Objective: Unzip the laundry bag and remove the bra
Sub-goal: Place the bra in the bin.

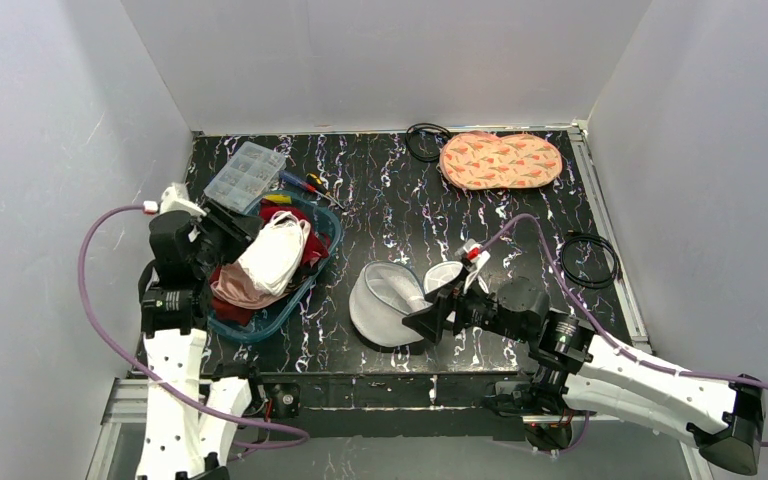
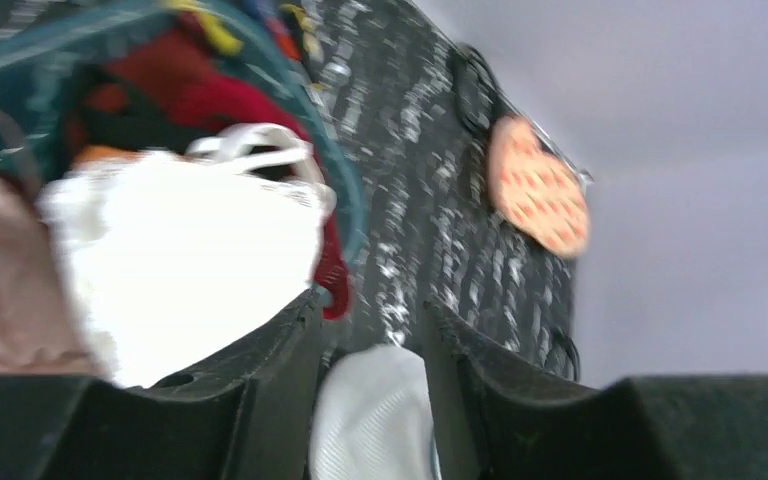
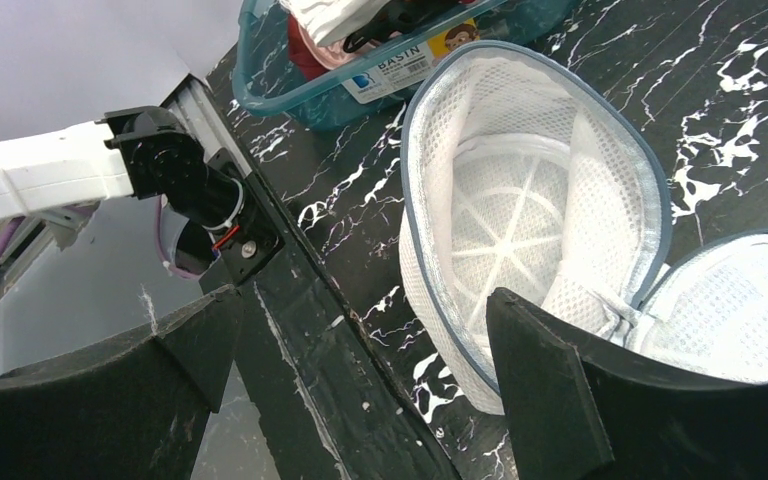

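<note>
Since its blue-grey zip trim gapes all round, laundry bag [image 1: 385, 305] reads as unzipped. Sits near-centre on surface [image 1: 390, 200], just beside right gripper [image 3: 360, 300]. Lid [image 1: 444, 273] flopped open on bag's right, joined at one edge.

Mouth faces up & tilts toward right arm's side. Drum is round, so no real long axis; bag + lid together run roughly L–R. Nothing seen inside bar white ribs.

Handling, my guess: v. light, soft mesh, hoops give some spring, prob. slides on slick surface if nudged. Best hold = trim at rim, not the mesh.

White bra [image 1: 275, 255] lies atop clothes in teal basin [image 1: 295, 303], well apart from bag, so looks already out. Long axis near-left to far-right. Limp, light; straps may snag, so take by cup edge.

Right gripper: jaws wide, empty. Left gripper [image 2: 372, 310] over basin: jaws partway apart, holding nothing.
</note>
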You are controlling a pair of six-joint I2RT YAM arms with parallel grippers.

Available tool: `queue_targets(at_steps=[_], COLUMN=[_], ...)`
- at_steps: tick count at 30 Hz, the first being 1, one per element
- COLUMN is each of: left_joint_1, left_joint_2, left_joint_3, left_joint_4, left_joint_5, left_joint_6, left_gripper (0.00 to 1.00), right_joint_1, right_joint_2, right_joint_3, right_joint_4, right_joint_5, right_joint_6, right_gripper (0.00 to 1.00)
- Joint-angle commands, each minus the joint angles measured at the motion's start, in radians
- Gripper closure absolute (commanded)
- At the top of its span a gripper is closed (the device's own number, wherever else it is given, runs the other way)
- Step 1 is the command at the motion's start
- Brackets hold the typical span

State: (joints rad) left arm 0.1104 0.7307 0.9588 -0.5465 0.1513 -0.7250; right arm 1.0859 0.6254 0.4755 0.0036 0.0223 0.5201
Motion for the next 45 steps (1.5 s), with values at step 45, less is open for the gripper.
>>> queue_targets(at_steps=[45], left_joint_1=[0.221], left_joint_2=[0.297], left_joint_3=[-0.317], left_joint_4=[0.133], left_joint_5=[0.090], left_joint_6=[-0.031], left_gripper=[0.58], right_joint_1=[-0.001], right_joint_2=[-0.128], right_joint_3=[-0.037], right_joint_4=[-0.183], right_joint_5=[0.295], right_joint_6=[0.195], right_gripper=[0.01])
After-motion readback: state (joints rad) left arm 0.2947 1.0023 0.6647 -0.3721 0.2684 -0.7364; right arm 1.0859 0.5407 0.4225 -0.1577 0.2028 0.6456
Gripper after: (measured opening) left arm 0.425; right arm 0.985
